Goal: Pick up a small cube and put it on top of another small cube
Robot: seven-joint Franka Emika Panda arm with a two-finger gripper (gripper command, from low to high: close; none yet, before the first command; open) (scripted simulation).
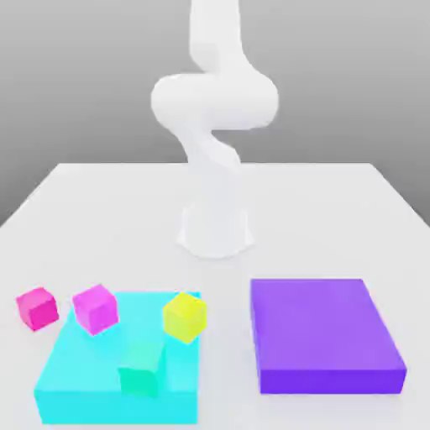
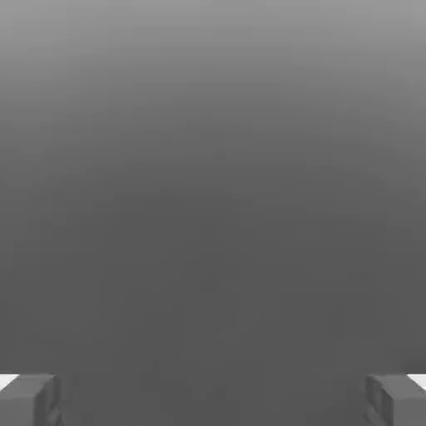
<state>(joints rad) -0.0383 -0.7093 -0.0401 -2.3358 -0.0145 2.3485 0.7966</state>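
The gripper [image 2: 213, 399] hung with fingers wide apart, holding nothing. The pink cube [image 1: 37, 307] sat on the bench [image 1: 101, 210] just beside the cyan slab [image 1: 84, 395], near the magenta cube [image 1: 94, 308]; yellow [image 1: 185, 316] and green [image 1: 141, 369] cubes sat on the slab.

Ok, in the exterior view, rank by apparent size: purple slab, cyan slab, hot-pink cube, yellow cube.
1. Cyan slab and purple slab: look alike, no ranking.
2. Yellow cube and hot-pink cube: near equal; nearness to the camera may explain any difference.

Smooth white rounded arm [image 1: 214, 126], flared white base, grey blocky fingertips [image 2: 29, 399]
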